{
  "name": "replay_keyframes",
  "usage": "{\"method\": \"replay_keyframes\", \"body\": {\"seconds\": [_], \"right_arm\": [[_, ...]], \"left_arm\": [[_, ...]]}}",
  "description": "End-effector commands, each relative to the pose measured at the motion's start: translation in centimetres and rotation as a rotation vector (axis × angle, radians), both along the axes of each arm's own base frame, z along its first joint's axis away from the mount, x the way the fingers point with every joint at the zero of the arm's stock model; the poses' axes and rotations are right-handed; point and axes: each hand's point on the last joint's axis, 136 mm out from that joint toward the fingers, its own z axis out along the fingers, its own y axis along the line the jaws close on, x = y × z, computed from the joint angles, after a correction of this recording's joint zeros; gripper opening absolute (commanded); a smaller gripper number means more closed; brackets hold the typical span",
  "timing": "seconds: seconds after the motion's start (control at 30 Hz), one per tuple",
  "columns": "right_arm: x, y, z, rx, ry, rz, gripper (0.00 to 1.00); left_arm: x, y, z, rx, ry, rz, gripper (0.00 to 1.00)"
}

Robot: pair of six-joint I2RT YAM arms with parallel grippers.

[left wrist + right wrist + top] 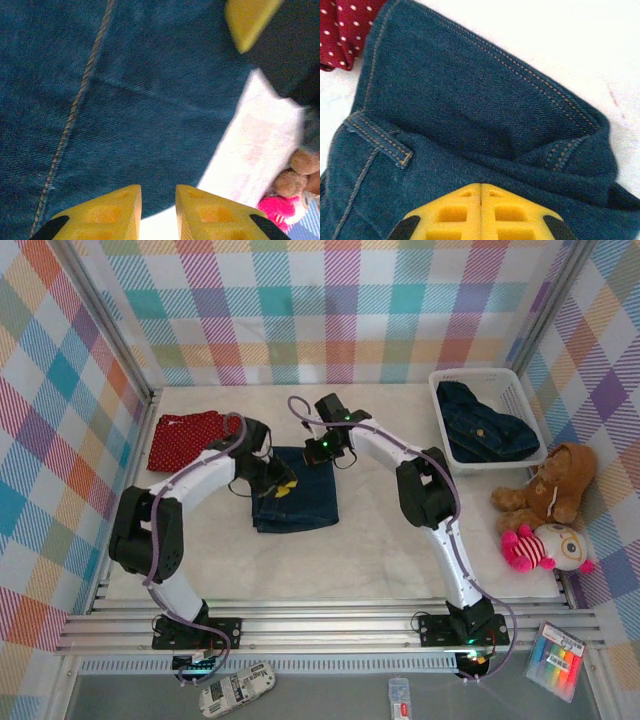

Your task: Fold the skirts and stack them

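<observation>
A dark blue denim skirt point(296, 496) lies flat in the middle of the white table point(400, 550). My right gripper point(323, 449) is at its far waistband edge, with the jaws pressed together. Its tips point(481, 185) dig into the bunched denim point(470, 95). My left gripper point(283, 484) hovers over the skirt's upper left part, fingers a little apart point(158, 192). Only denim point(150, 100) and bare table show below the gap. A red skirt with white dots point(186, 436) lies at the far left. Its edge point(345, 30) shows beside the denim.
A white slatted basket point(520, 390) at the back right holds more dark denim point(487, 425). A brown teddy bear point(548, 486) and a pink plush toy point(545, 546) lie at the right edge. Plaid walls enclose the table on three sides.
</observation>
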Motion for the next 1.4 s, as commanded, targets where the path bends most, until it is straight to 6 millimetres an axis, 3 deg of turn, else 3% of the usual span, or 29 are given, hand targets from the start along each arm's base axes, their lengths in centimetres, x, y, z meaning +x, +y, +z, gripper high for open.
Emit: {"method": "replay_keyframes", "body": {"seconds": [0.0,0.13,0.23,0.4,0.47,0.53,0.6,0.73,0.83,0.97,1.13,1.3,1.37], "right_arm": [[-0.5,-3.0,-2.1,-0.11,0.114,-0.132,0.0],[-2.2,-6.7,-4.3,-0.173,0.238,-0.251,0.0],[-5.5,-8.5,-4.8,-0.162,0.309,-0.28,0.0],[-12.9,-9.5,-3.4,0.017,0.457,-0.422,0.0],[-15.4,-8.8,-1.7,0.161,0.491,-0.498,0.02],[-16.4,-7.4,0.7,0.31,0.447,-0.497,0.11],[-16.3,-8.2,2.3,0.318,0.378,-0.525,0.2],[-13.6,-11.8,4.0,0.215,0.149,-0.579,0.35],[-11.7,-11.8,4.6,0.189,0.036,-0.483,0.41],[-9.6,-10.9,3.5,0.094,-0.006,-0.356,0.44],[-7.8,-9.7,1.9,0.042,-0.005,-0.285,0.45],[-7.4,-8.8,0.2,0.032,0.029,-0.243,0.44],[-7.6,-8.0,0.5,0.068,0.039,-0.2,0.41]], "left_arm": [[-1.6,1.8,-3.7,0.055,0.118,0.043,0.25],[-3.4,4.5,-6.4,0.219,0.172,-0.011,0.25],[-3.6,5.0,-6.6,0.352,0.168,-0.109,0.25],[-1.6,1.0,-5.3,0.347,0.078,-0.283,0.25],[0.0,-0.1,-4.4,0.341,0.046,-0.322,0.25],[1.7,-1.2,-3.1,0.325,0.005,-0.367,0.25],[2.9,-1.8,-2.0,0.333,-0.031,-0.411,0.25],[3.9,-1.8,-0.3,0.349,-0.081,-0.446,0.3],[3.6,-2.5,1.5,0.265,-0.111,-0.421,0.33],[2.6,-3.9,3.0,0.134,-0.134,-0.362,0.37],[1.8,-3.8,2.6,0.095,-0.117,-0.274,0.4],[1.4,-3.2,0.4,0.092,-0.052,-0.21,0.41],[1.3,-3.2,-0.3,0.095,-0.029,-0.199,0.41]]}}
